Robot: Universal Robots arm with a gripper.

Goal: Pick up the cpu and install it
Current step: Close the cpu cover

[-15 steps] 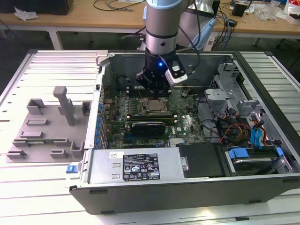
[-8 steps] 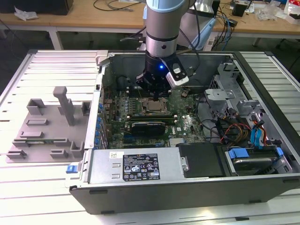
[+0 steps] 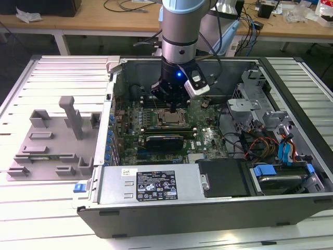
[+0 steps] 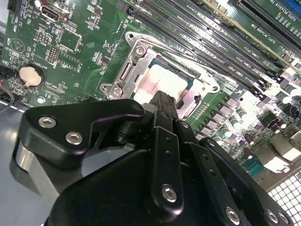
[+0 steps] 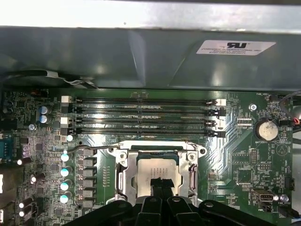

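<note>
We find the pincer point(image 5: 160, 182) drawn shut: in the first wrist view its two black fingers point(image 5: 155, 186) meet with no more than a thin seam between them, and nothing is caught there. In both wrist views the joined tips stand right over the cpu point(image 5: 157, 168), at the middle of its nearer edge. We cannot tell whether they press on the metal or hang just clear of it.

The cpu lies flat inside the socket frame point(image 5: 124, 174), with its silver top facing up and the frame's metal border around it on every side that we can see. In the exterior view the arm reaches straight down into the open computer case point(image 3: 208, 213). The pincer sits low over the motherboard point(image 3: 205, 138), near the board's middle.

By our count there is one cpu, one socket frame and one pincer. Just beyond the socket four long memory slots point(image 5: 143, 117) run side by side (all four look bare). One round coin battery point(image 5: 265, 129) sits on the board, well apart from the socket. One grey plastic tray point(image 3: 52, 140) with upright blocks rests on the slatted table point(image 3: 31, 219), outside the case on the exterior view's left.
</note>
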